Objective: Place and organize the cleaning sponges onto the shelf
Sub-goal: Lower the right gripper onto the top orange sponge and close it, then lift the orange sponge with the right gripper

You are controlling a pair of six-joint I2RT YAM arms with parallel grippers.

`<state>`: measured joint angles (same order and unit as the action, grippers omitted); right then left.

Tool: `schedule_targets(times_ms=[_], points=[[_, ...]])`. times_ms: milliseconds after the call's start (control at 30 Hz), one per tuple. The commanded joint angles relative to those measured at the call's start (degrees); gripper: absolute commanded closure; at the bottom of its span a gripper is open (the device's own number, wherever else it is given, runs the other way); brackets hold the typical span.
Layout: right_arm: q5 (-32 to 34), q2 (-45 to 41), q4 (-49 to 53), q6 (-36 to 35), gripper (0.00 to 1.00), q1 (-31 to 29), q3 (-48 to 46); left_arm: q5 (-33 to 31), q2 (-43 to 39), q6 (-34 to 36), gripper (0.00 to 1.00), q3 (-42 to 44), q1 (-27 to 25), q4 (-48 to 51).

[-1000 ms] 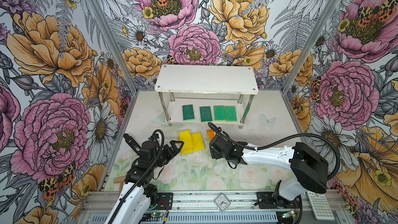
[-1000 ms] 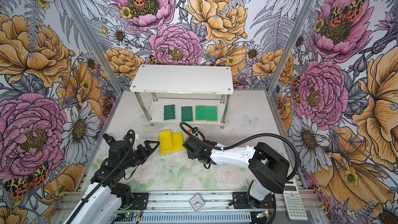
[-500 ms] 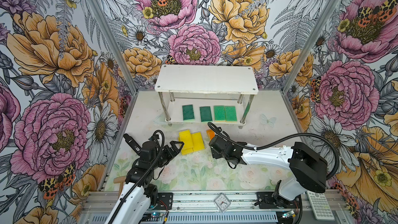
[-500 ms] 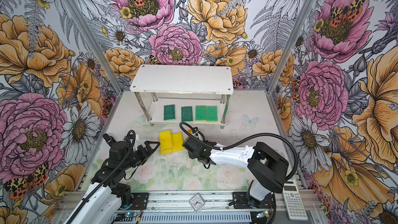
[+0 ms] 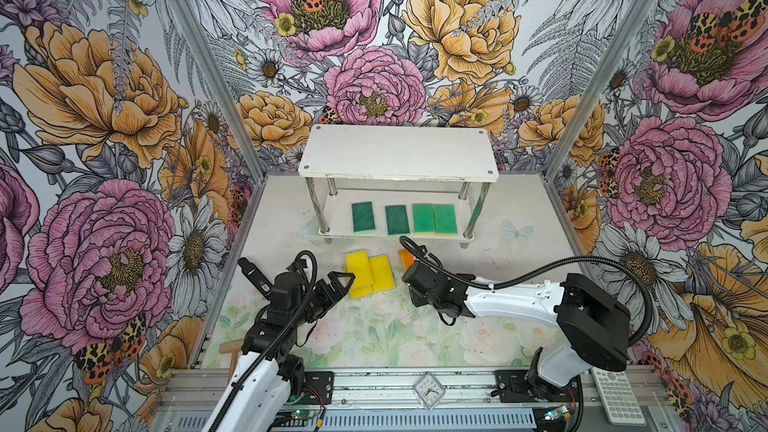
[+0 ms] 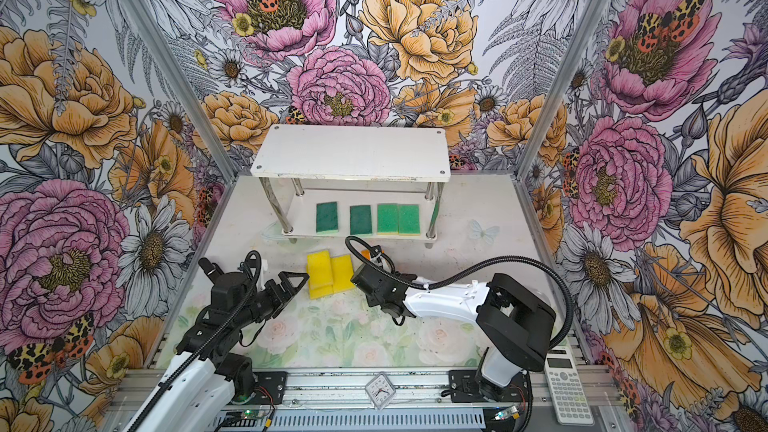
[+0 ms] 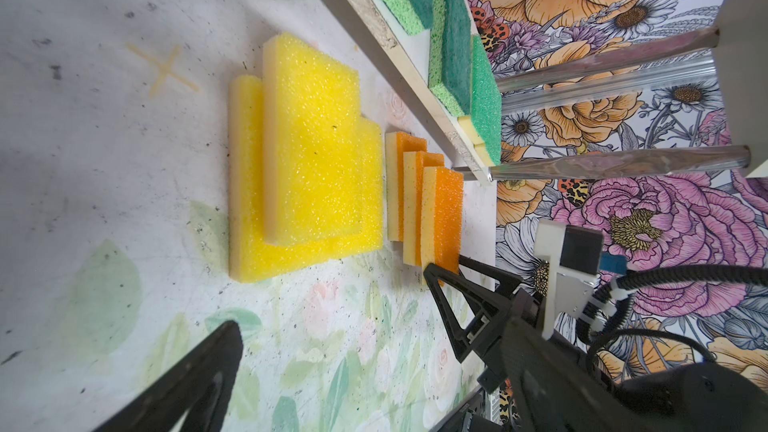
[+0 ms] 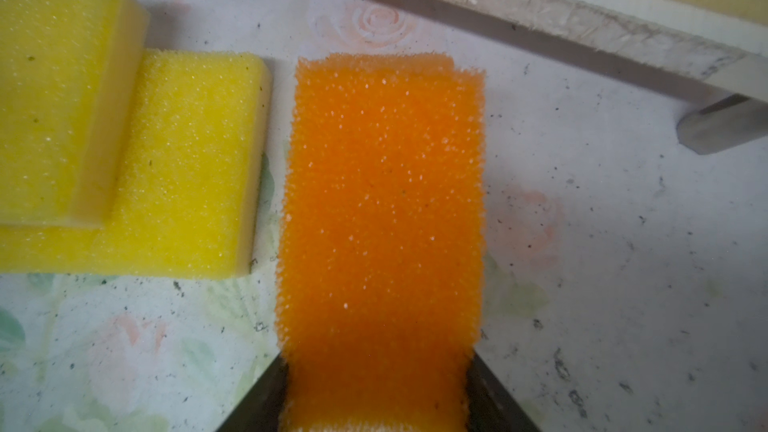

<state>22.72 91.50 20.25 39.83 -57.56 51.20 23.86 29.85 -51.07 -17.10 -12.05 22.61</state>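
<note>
The shelf (image 5: pixel 399 151) stands at the back, its top board bare. Several green sponges (image 5: pixel 403 219) lie in a row on its lower board (image 7: pixel 419 72). In front of it lie yellow sponges (image 5: pixel 370 277), one resting on two others (image 7: pixel 316 160). Right of them is a staggered stack of orange sponges (image 7: pixel 415 184). My right gripper (image 8: pixel 378 367) is low over the table, closing on the sides of the top orange sponge (image 8: pixel 382 201). In both top views its wrist hides most of that stack (image 5: pixel 405 258). My left gripper (image 5: pixel 338 284) is open and empty, just left of the yellow sponges.
A small clock (image 5: pixel 429 389) and a calculator (image 5: pixel 619 396) lie on the front rail. A wooden handle (image 5: pixel 228 347) pokes in at the front left. Floral walls close in the left, back and right. The shelf's chrome legs (image 5: pixel 473 218) flank the lower board.
The right jaws have drawn in towards the orange sponge. Neither arm has visibly moved and the left gripper stays open.
</note>
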Motion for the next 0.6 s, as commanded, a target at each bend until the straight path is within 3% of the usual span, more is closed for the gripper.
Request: schedule_targets(times_ms=[0,567], points=[[0.4,-0.5,-1.5,-0.1,0.42,0.2,1.6,-0.3,-0.2,-0.3,0.01,0.9,-0.4,-2.0],[-4.2,-5.8,-1.0,-2.9,0.46,1.7,1.0,0.0,-0.3,-0.3,0.01,0.9,-0.4,-2.1]])
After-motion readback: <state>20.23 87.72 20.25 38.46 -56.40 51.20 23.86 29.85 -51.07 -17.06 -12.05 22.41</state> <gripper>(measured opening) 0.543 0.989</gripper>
